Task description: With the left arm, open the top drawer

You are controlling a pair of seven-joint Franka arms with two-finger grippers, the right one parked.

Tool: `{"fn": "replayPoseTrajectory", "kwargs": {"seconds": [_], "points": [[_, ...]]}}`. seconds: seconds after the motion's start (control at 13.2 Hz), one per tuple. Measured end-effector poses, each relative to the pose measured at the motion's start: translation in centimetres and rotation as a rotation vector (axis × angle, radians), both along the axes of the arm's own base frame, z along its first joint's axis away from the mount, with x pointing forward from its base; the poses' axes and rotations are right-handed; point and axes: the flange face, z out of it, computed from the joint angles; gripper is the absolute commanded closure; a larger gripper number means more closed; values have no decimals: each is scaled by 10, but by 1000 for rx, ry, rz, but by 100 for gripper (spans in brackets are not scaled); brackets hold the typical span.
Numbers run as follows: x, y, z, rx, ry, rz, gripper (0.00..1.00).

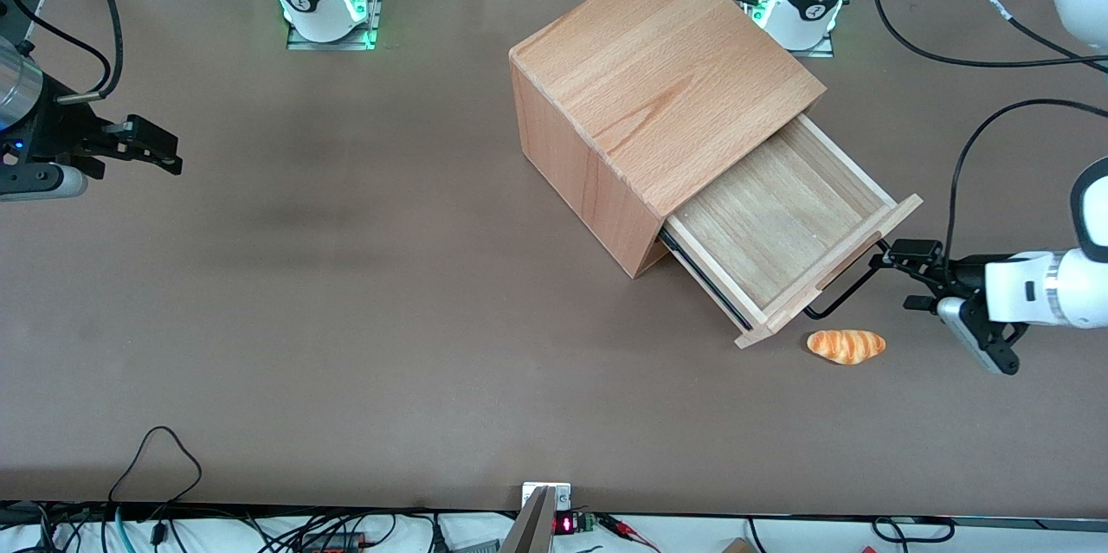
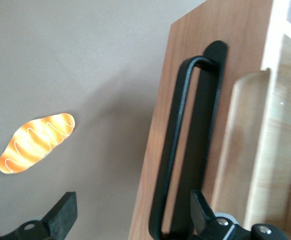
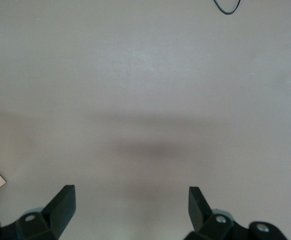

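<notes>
The top drawer (image 1: pixel 783 228) stands pulled well out of the wooden cabinet (image 1: pixel 658 94), its tray bare, on the brown bench (image 1: pixel 346 319) toward the working arm's end. The left arm (image 1: pixel 1039 289) reaches in level with the drawer front. Its gripper (image 2: pixel 130 220) sits at the black handle (image 2: pixel 180 150) with fingers (image 2: pixel 63 212) spread wide, not clamping anything; one finger lies by the handle's bar, seemingly touching it, the other hangs over bare bench. A toy bread loaf (image 1: pixel 847 345) lies near the drawer front, nearer the front camera.
</notes>
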Motion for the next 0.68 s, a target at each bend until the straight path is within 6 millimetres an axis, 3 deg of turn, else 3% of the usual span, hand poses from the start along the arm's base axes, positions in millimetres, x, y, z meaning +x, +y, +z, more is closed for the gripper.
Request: {"fn": "replayPoseTrajectory", "kwargs": {"seconds": [0.38, 0.68], "points": [[-7, 9, 38, 84, 2, 84, 0], [-19, 21, 86, 191, -16, 223, 0]]}}
